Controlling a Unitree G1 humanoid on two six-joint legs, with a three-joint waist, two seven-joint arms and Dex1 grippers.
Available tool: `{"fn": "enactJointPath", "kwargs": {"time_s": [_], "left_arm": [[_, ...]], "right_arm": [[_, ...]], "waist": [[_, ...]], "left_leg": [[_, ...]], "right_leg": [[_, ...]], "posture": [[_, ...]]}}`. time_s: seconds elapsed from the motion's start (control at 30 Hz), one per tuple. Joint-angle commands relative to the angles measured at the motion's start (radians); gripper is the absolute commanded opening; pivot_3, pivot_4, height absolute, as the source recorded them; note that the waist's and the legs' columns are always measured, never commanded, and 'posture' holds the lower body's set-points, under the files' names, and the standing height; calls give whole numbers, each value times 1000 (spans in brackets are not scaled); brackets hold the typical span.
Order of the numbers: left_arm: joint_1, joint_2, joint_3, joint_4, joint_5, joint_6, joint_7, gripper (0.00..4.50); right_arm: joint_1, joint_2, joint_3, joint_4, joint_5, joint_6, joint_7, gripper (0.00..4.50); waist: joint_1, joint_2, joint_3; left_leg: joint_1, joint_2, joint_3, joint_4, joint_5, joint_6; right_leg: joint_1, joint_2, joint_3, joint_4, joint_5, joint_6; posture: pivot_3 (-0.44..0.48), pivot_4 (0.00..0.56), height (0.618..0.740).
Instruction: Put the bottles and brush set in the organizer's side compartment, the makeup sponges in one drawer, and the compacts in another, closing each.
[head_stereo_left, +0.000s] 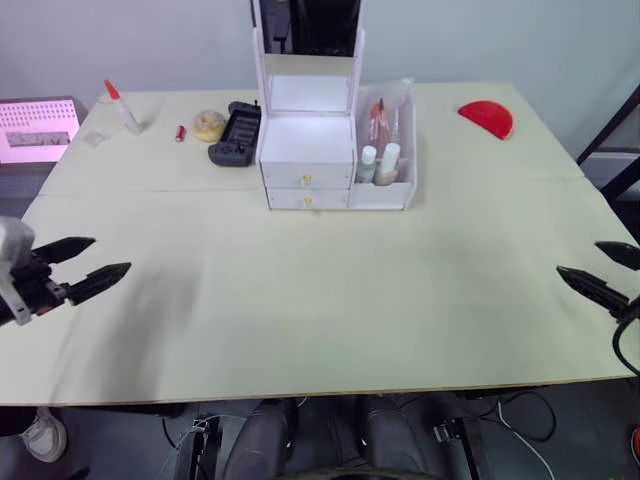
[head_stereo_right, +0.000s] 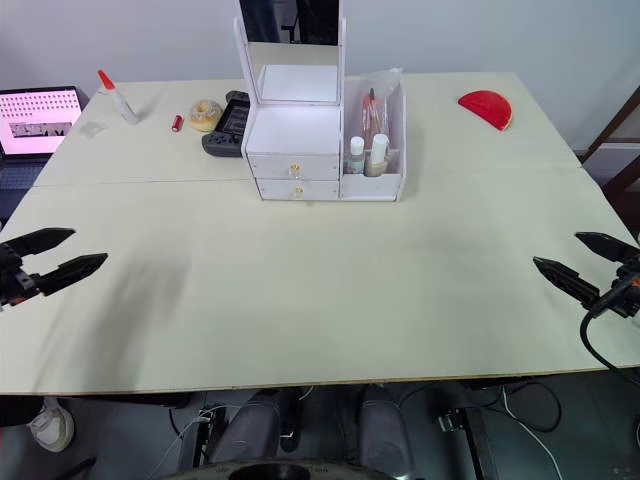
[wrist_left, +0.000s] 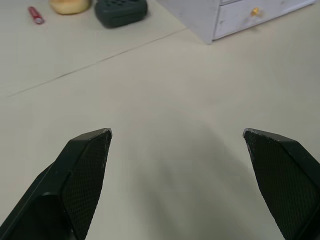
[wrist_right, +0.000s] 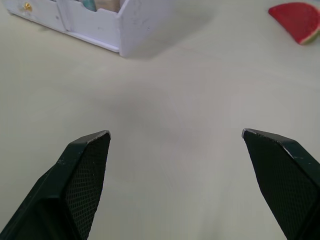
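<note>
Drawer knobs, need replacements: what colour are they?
Gold drawer knobs on the white organizer; right eye view.

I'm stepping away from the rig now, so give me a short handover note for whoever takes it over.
Left gripper and right gripper: both open, empty, low over the table at its side edges.
Organizer at the far middle; bottles and bagged brush set stand in its side compartment.
Both drawers are shut.
No sponges or compacts lie out, so the job looks finished; drawer contents can't be checked.

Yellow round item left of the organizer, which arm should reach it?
Left. The yellow round item lies on the side of the left gripper; the right gripper would have to cross past the organizer.
</note>
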Motion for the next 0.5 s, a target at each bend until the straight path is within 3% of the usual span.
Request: {"fn": "enactJointPath", "kwargs": {"time_s": [0.03,0.5], "left_arm": [[-4,5,22,-25,-9,-25,19,4434],[-78,16,-11,-23,-28,-13,68,4434]], "right_arm": [[-17,-15,-8,-2,-2,-26,7,4500],[-31,-10,9,-26,2,-3,-14,4500]], "waist": [[3,0,0],[11,0,0]], "left_leg": [[0,0,0,0,0,0],[0,0,1,0,0,-1]], "right_leg": [[0,0,0,0,0,0],[0,1,0,0,0,0]], "posture": [[0,150,738],[0,150,738]]}}
